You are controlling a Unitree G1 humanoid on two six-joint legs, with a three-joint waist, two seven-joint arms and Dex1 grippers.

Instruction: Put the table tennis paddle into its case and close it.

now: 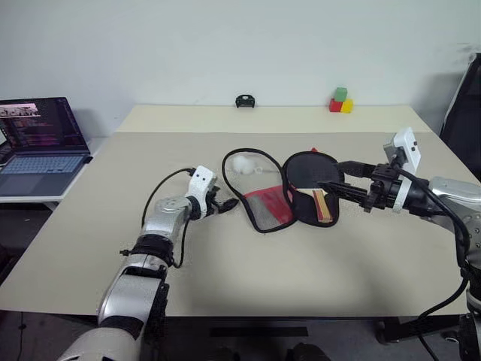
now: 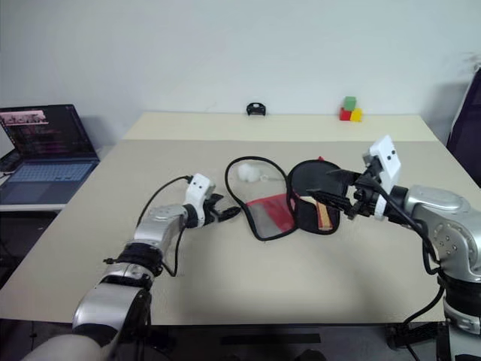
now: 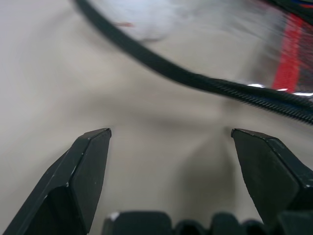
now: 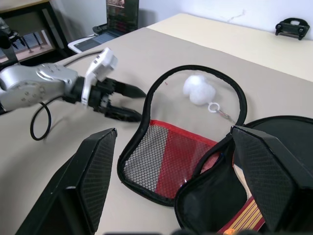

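Going left to right for you: your left gripper sits low on the counter, jaws spread wide and holding nothing, just beside the case's zipper edge. The case lies unzipped and flopped open mid-counter, a white ball inside its loop. The table tennis paddle rests in the right half, handle toward you. Your right gripper hovers over it, jaws wide, empty

The worktop is viewed downward from the head by both eyes; the case is seen close by both wrist cameras.
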